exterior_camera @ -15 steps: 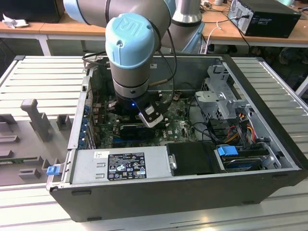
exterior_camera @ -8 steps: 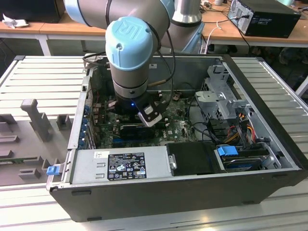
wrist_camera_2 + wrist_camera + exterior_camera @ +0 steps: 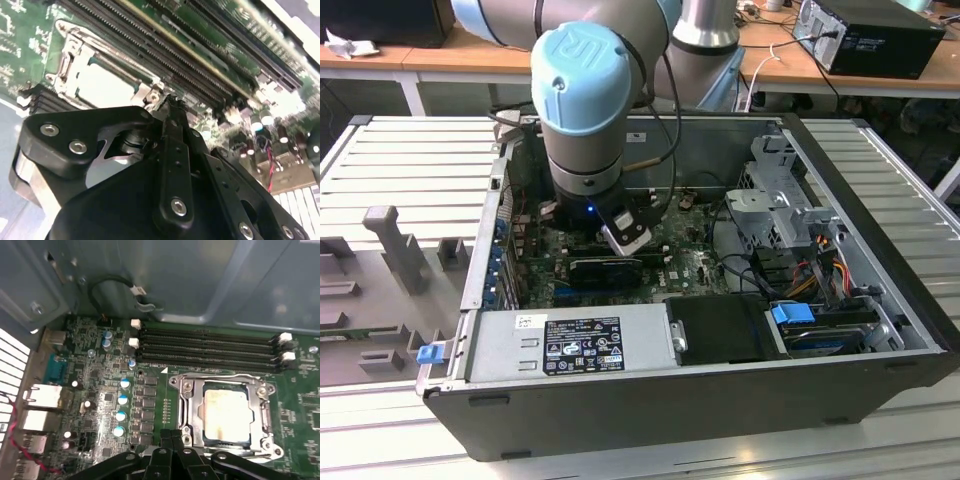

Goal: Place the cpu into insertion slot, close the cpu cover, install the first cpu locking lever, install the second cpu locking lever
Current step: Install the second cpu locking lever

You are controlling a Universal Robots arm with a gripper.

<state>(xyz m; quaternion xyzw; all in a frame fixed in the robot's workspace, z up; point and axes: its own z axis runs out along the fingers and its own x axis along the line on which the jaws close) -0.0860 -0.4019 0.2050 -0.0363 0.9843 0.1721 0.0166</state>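
Here the tool [image 3: 172, 442] hangs low over the green board inside the open pc case [image 3: 880, 190], tips just beside the edge of the insertion slot [image 3: 226, 412]. Fingers [image 3: 174, 130] look pressed together, clenched on nothing visible. The cpu [image 3: 226, 411], pale silver-beige, sits in the slot w/ the cpu cover [image 3: 187, 405] down around it as a metal frame. Black memory slots [image 3: 210, 347] run alongside the socket, near but apart.
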